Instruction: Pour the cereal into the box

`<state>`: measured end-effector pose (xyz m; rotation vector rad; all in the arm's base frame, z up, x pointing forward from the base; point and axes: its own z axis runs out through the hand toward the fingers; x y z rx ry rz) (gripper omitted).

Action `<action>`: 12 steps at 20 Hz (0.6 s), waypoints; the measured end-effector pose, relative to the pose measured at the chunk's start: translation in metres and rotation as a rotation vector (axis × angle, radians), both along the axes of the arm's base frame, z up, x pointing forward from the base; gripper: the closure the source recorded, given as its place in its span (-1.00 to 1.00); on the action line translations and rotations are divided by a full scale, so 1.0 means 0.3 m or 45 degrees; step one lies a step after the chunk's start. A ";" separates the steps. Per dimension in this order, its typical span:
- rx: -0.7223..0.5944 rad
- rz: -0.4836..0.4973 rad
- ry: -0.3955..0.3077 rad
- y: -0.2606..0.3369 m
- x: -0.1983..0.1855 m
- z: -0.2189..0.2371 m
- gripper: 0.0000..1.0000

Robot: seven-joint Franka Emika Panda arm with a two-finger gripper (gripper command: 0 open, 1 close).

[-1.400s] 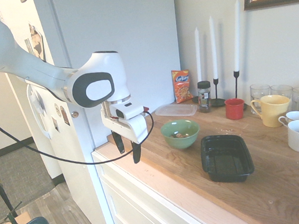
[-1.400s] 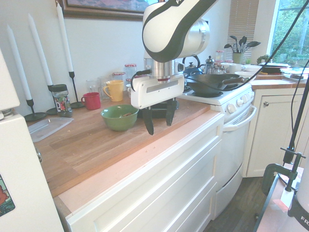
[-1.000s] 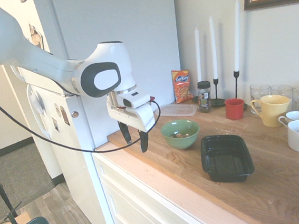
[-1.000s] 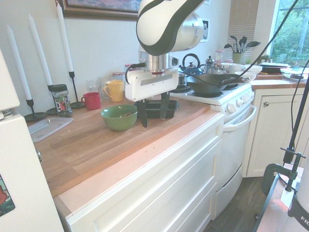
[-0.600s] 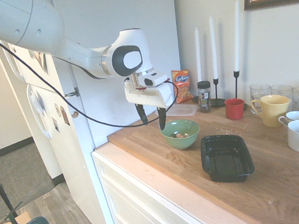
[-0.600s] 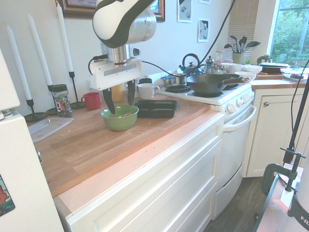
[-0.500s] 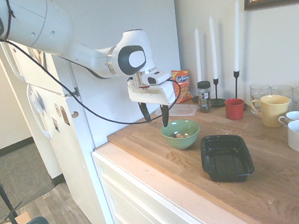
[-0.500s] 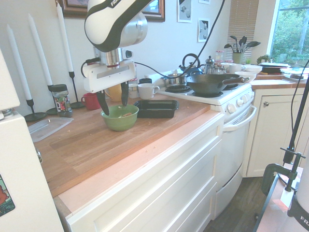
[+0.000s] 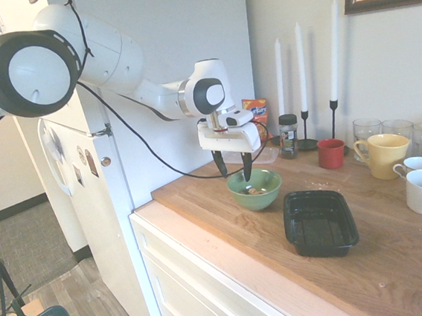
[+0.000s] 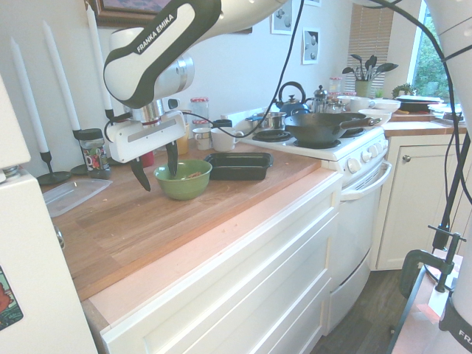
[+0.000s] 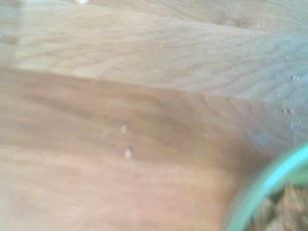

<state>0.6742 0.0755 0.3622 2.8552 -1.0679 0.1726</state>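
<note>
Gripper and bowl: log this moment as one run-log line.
phase: approach | gripper: open, empty, straddling green bowl rim | cereal: in bowl | box: empty, beside bowl | pour: not started

It was a home kitchen. The gripper [image 10: 153,171] hung over a wooden countertop [image 10: 184,221] with white drawers [image 10: 243,295] below. Beside it stood a white fridge [image 9: 150,74]; farther off were a stove [image 10: 346,158] with a kettle [image 10: 289,99], and mugs [image 9: 383,155].
</note>
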 end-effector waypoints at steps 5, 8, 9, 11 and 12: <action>0.012 -0.008 0.024 -0.002 0.041 -0.098 1.00; 0.015 -0.007 0.026 0.005 0.045 -0.109 1.00; 0.015 -0.007 0.025 0.006 0.046 -0.107 1.00; 0.013 -0.011 0.026 -0.001 0.047 -0.108 1.00; 0.012 -0.014 0.027 -0.007 0.047 -0.110 1.00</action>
